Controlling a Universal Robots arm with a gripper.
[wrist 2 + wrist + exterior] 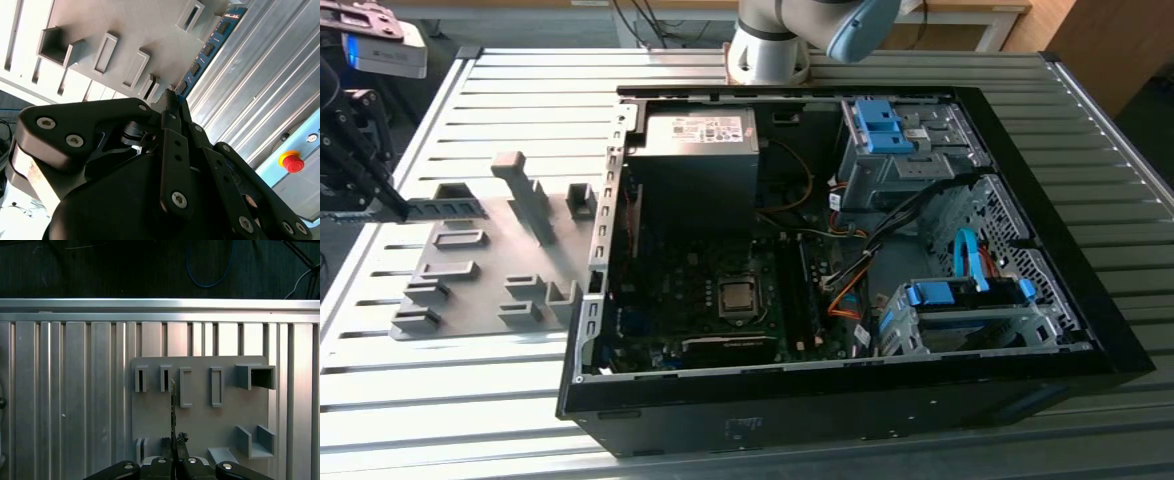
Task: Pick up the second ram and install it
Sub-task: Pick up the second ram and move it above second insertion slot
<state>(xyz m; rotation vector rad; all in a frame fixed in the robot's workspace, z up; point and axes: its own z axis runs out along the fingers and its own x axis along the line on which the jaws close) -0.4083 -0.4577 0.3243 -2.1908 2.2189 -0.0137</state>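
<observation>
Lying under everything is the slatted metal surface [480,90], the widest thing in the exterior view. On it rests an open black case [854,420], well apart from the pincer, with the grey holder [480,290] between the two. Inside the case a dark board [707,300] faces up, with blue-fronted drive cages [947,300] on the side farther from the pincer. The arm's pale base [767,55] stands beyond the case's far end.

The holder is a flat grey plate with raised blocks and narrow slots. It lies directly beneath the pincer and shows in both wrist views [150,30] [200,425].

The black pincer [394,205] hangs over the holder's edge at the exterior view's left. In both wrist views its tips [172,97] [175,440] are pressed together on the middle of the ram.

The ram [447,208] reaches straight out from both sides of the tips over the holder. In the second wrist view it shows a blue face with a row of black chips [210,47]. In the first wrist view it appears edge-on as a thin line [173,400], running between two of the holder's slots. It has cleared the holder.

A red button [291,161] sits off past the surface, well apart from the pincer.
</observation>
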